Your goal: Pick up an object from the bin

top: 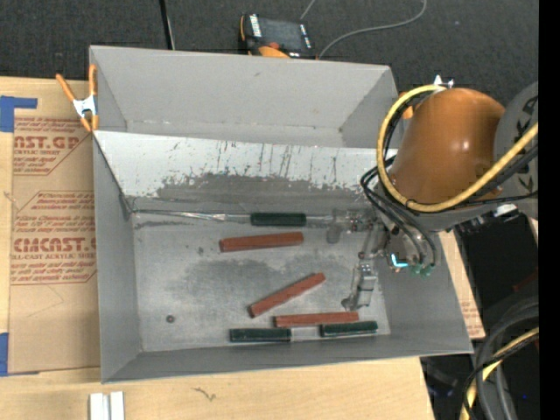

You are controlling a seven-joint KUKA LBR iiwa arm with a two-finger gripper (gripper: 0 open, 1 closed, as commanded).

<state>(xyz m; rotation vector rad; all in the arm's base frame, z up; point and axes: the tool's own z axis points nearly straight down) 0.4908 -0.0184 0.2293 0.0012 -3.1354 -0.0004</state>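
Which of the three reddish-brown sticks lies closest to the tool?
The level stick along the near wall, its right end right beside the tool. The slanted stick and the rear stick lie farther left.

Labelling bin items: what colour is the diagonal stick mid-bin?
The diagonal stick is reddish-brown, clearest in the camera view.

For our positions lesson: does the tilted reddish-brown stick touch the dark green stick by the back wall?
No, the tilted reddish-brown stick lies apart from the dark green stick, with a level reddish-brown stick between them.
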